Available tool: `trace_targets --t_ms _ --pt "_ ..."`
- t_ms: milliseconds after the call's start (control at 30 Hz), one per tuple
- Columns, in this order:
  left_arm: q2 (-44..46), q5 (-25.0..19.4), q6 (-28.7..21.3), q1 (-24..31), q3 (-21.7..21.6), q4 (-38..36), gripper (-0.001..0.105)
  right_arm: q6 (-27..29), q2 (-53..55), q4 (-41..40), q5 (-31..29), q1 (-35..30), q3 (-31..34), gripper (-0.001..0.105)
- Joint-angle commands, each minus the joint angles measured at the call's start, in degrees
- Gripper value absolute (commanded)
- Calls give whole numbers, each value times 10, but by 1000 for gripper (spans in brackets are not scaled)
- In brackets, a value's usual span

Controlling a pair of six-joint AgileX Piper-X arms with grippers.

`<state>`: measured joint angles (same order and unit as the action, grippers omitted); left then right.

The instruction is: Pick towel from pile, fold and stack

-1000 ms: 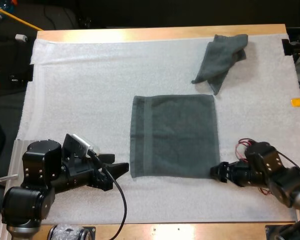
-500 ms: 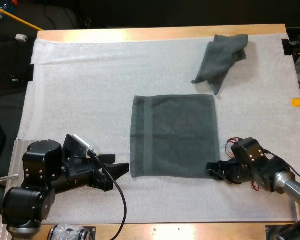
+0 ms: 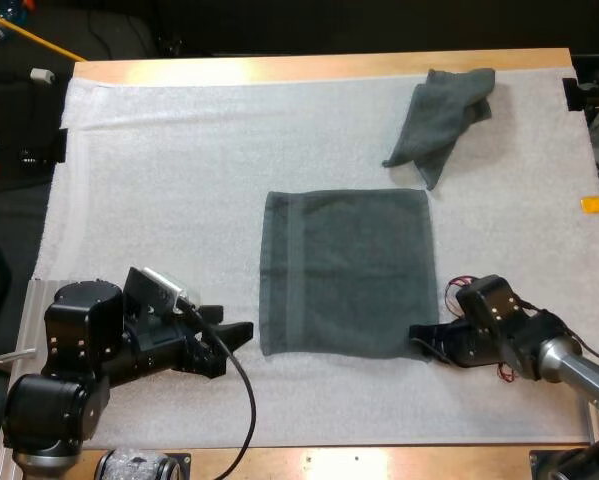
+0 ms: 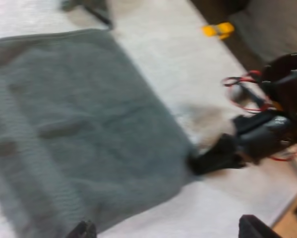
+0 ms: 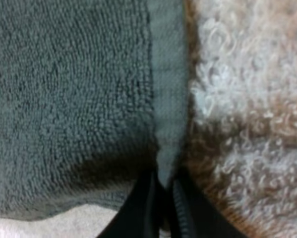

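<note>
A dark grey-green towel (image 3: 347,270) lies spread flat in the middle of the white mat. My right gripper (image 3: 419,340) is at its near right corner. In the right wrist view the black fingers (image 5: 144,203) pinch the towel's hem (image 5: 165,124) between them, so this gripper (image 5: 160,198) is shut on the towel (image 5: 69,99). My left gripper (image 3: 237,340) is raised above the mat just left of the towel's near left corner, open and holding nothing. In the left wrist view the flat towel (image 4: 79,129) spreads ahead, with the right gripper (image 4: 200,162) at its corner.
A crumpled towel (image 3: 444,120) of the same colour lies at the far right of the mat (image 3: 169,180). The table's wooden front edge (image 3: 379,460) runs close behind both arms.
My right gripper came down onto the flat towel's near right corner and closed on its hem. The left arm has hardly moved.
</note>
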<state>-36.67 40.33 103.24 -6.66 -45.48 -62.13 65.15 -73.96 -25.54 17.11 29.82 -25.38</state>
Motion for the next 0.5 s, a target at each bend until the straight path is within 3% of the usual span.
trace_targets --t_ms 0,200,467 --pt "-5 -28 -7 -3 -2 -8 56 2 3 -3 9 7 3 0" --pt "-36 -75 -33 -3 3 -9 56 -7 52 -16 -3 43 3 0" --pt "-114 -71 -33 -3 60 25 56 -37 128 -112 -101 81 3 0"
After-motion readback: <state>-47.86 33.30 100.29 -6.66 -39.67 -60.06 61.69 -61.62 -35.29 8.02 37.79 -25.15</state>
